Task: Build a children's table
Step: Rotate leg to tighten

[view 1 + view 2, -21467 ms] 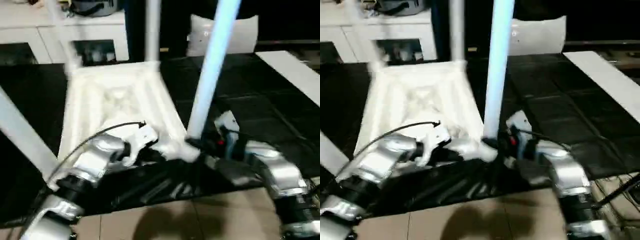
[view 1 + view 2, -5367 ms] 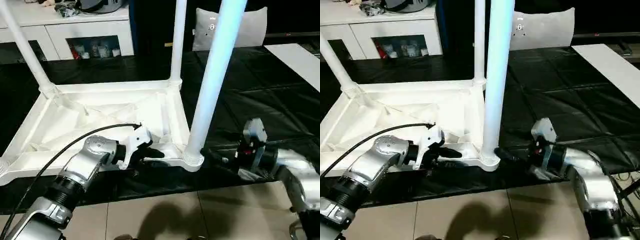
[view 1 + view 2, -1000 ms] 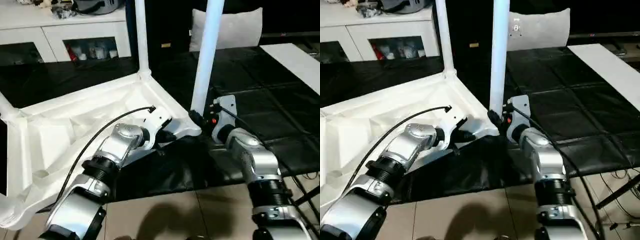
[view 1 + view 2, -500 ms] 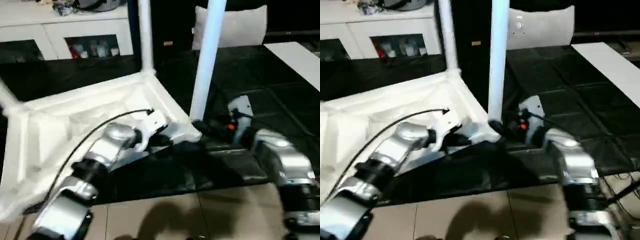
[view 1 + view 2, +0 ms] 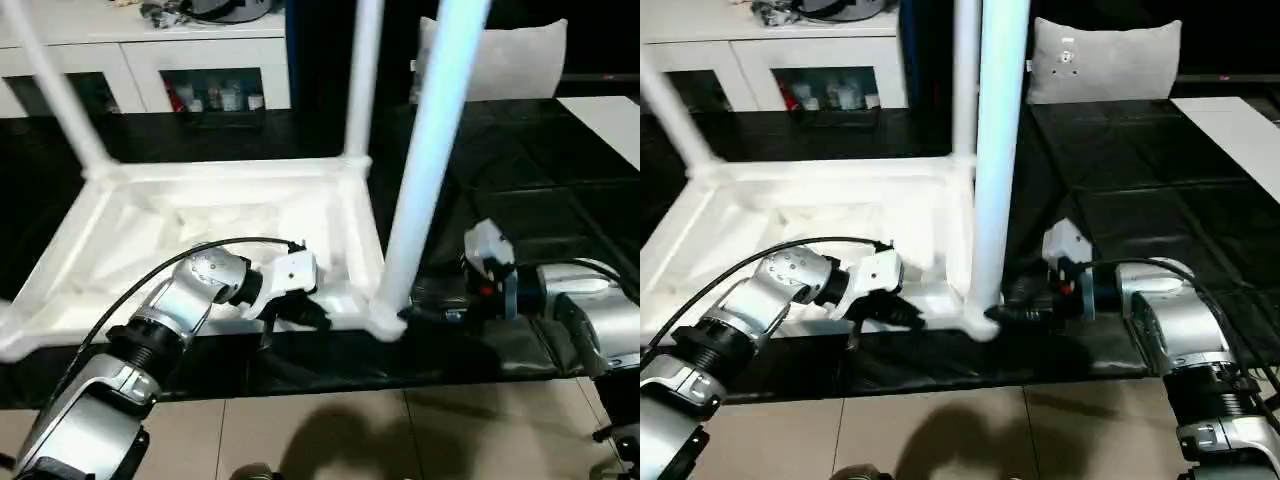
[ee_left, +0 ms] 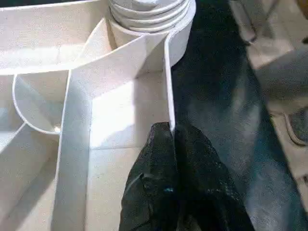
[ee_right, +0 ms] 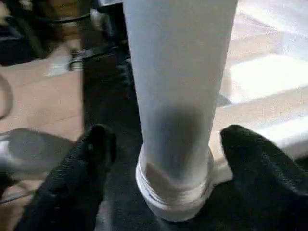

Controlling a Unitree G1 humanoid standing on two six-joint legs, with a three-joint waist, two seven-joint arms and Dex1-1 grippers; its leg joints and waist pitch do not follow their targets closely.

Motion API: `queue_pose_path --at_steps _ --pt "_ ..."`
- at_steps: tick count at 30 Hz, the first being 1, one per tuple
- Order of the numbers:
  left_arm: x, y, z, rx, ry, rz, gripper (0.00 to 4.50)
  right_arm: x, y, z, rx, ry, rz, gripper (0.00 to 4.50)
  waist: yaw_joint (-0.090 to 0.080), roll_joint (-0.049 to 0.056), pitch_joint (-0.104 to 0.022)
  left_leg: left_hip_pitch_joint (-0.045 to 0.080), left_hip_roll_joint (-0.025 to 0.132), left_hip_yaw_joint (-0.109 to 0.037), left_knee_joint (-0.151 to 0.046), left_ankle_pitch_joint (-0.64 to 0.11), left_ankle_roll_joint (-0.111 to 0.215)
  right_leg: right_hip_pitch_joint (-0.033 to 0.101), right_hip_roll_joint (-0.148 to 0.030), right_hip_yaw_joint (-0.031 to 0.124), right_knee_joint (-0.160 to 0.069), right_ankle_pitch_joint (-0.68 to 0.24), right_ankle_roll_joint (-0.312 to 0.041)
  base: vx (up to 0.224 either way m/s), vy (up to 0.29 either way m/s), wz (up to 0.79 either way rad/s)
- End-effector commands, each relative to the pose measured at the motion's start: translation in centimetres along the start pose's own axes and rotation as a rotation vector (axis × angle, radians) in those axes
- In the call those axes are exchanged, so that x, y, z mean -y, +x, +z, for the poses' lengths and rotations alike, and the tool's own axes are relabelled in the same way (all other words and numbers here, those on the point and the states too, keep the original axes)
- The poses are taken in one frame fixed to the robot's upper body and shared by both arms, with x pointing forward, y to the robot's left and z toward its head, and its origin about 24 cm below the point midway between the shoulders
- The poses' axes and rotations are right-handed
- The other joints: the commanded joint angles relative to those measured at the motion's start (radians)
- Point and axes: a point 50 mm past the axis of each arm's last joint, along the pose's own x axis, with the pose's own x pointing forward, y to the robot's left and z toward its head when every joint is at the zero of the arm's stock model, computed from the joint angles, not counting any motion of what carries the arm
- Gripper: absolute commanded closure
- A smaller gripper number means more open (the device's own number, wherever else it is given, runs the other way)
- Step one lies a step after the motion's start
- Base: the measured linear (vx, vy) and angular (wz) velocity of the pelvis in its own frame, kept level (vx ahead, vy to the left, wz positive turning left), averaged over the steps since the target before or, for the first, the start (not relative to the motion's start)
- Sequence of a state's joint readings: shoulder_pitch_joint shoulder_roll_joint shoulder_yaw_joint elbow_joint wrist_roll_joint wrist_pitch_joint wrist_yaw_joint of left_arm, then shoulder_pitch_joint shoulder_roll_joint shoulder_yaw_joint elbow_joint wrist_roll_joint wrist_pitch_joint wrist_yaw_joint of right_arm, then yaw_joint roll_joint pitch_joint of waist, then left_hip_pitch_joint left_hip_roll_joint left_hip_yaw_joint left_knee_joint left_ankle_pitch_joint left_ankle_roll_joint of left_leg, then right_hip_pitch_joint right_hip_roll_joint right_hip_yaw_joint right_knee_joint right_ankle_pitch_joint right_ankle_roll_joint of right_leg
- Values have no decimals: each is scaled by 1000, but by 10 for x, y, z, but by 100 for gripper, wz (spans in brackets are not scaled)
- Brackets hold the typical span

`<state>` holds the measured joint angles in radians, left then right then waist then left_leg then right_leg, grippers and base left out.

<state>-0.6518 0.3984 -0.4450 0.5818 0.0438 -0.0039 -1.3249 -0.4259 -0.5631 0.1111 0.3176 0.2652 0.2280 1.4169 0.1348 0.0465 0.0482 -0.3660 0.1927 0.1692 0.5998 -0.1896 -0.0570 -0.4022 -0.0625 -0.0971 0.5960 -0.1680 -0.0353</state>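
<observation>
Left gripper [image 6: 166, 144] is pinched tight on the thin side wall of the top [image 5: 150, 240], right by the near corner, and I'd guess that's just to keep the whole thing from sliding or spinning while the other arm works the leg. Right gripper [image 7: 161, 144] has its fingers [image 7: 96, 144] spread wide either side of the near leg [image 5: 430, 160], low down by the socket [image 7: 173, 202], not touching it as far as I can tell, so it's holding nothing right now. Looks like it's set up to close again for another twist or push, but that's my read only

Table's upside down on a black mat [image 5: 1120, 200], ribbed underside facing up. Near leg stands upright in the corner socket closest to the robot. Further back two more legs [image 5: 362, 80] are already standing in their sockets, the left one [image 5: 55, 95] leaning in the picture. Behind all that there's a cabinet [image 5: 200, 70] and a cushion [image 5: 1105, 60], both well clear of the work
</observation>
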Motion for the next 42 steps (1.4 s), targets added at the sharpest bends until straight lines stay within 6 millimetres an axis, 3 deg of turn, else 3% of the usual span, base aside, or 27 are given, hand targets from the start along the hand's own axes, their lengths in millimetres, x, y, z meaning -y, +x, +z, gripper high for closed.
queue_pose_path --at_steps 1,2,14,20,23,25,26,27,28,33,35,36,38,42 --pt "12 11 -4 -62 36 -127 450 -2 4 4 -5 -19 70 101 -3 -20 -71 6 43 -7 -59 -124 98 57 -87 53 -73 -284 -154 0 0 0" --pt "11 9 -2 -54 38 -134 450 -4 8 2 -11 -15 99 112 -1 -24 -71 6 44 -7 -60 -121 97 56 -87 53 -72 -283 -154 0 0 0" --pt "14 7 -4 -56 28 -168 450 -7 14 -1 18 21 167 217 8 -21 -73 6 43 -7 -60 -118 86 56 -88 53 -72 -286 -148 0 0 0" --pt "10 10 -2 19 -110 -99 450 -10 24 9 113 55 93 247 8 -20 -72 7 43 -7 -61 -115 82 55 -87 53 -74 -295 -146 0 0 0" --pt "6 13 3 55 -183 -41 450 1 40 13 114 87 -111 249 0 -19 -68 5 39 -9 -65 -126 61 54 -86 51 -78 -338 -132 0 0 0" --pt "-2 20 7 74 -228 58 450 15 53 14 115 181 -317 249 -27 -17 -61 5 28 -12 -69 -165 19 55 -86 41 -94 -463 -94 0 0 0" --pt "-2 20 7 74 -228 58 450 15 53 14 115 181 -317 250 -27 -17 -61 5 28 -12 -69 -165 19 55 -86 41 -94 -463 -94 0 0 0" --pt "-4 22 8 76 -247 87 450 18 56 14 114 206 -358 250 -41 -18 -60 11 22 -11 -66 -189 14 53 -86 40 -108 -526 -65 0 0 0" --pt "-5 23 8 77 -257 97 450 18 57 14 113 214 -373 251 -45 -12 -60 10 23 -12 -67 -189 17 53 -87 42 -108 -523 -64 0 0 0" --pt "-21 43 20 91 -406 314 450 32 85 16 129 371 -637 251 -76 -9 -61 8 23 -13 -67 -195 13 50 -80 41 -104 -451 -98 0 0 0" --pt "-25 47 25 91 -414 367 450 36 91 17 136 379 -717 251 -74 -9 -66 8 21 -12 -64 -173 27 56 -84 46 -103 -422 -101 0 0 0" --pt "-27 50 28 91 -407 390 450 37 94 18 159 371 -744 195 -78 -9 -66 6 23 -13 -66 -166 29 54 -82 45 -100 -395 -108 0 0 0" --pt "-28 53 33 103 -398 404 450 39 95 22 201 343 -773 178 -78 -11 -68 10 21 -10 -64 -168 36 56 -82 46 -101 -380 -112 0 0 0" --pt "-27 54 35 108 -378 390 450 33 94 21 228 322 -703 144 -71 -7 -71 4 26 -11 -65 -130 62 62 -82 49 -87 -280 -138 0 0 0"
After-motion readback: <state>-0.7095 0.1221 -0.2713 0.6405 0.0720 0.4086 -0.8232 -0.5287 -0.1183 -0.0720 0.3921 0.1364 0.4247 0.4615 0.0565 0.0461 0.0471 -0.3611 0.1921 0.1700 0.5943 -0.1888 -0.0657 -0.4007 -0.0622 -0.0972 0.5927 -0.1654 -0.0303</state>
